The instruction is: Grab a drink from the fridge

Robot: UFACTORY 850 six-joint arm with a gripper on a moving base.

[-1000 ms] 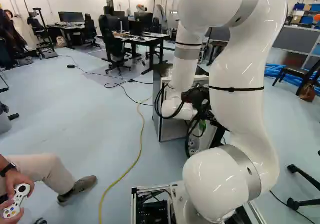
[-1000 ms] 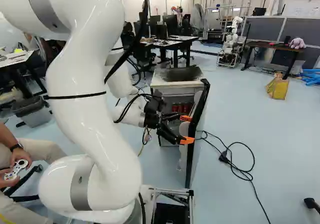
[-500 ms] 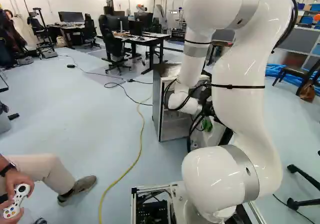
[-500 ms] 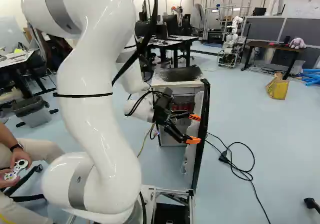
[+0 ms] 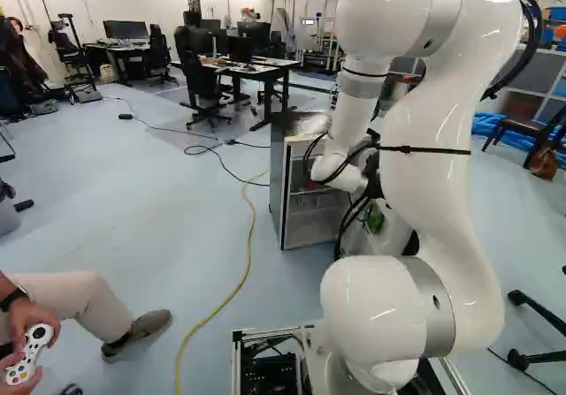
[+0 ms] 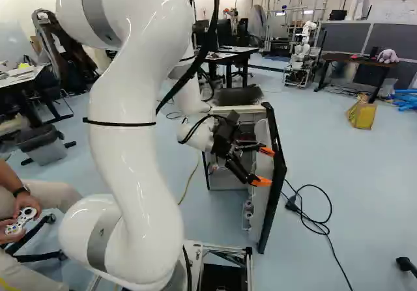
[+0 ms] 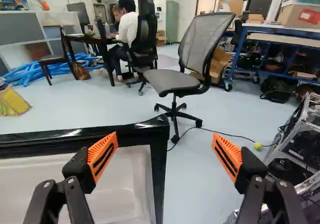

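Note:
In the right base view my gripper [image 6: 264, 166] stands open at the inner side of the fridge door [image 6: 275, 180]. The fridge [image 6: 241, 109] has its door swung out, its reddish contents partly hidden behind the gripper. Seen from the wrist, the gripper [image 7: 165, 143] has nothing gripped; the door's black rim [image 7: 159, 176] lies between the widely spread fingers, one finger over the white inner panel, the other beyond the rim. Whether a finger touches the door I cannot tell. A green thing [image 5: 375, 221] shows low by the door in the left base view.
A seated person's hands hold a controller [image 5: 32, 353] at the left. A yellow cable [image 5: 237, 280] runs along the floor; a black cable [image 6: 313, 222] lies right of the door. An office chair [image 7: 185, 71] stands beyond the door. Another robot [image 6: 301, 53] is far back.
The arm has swung rightward, carrying the open gripper with it, and the fridge door now stands wider open. The base has not moved.

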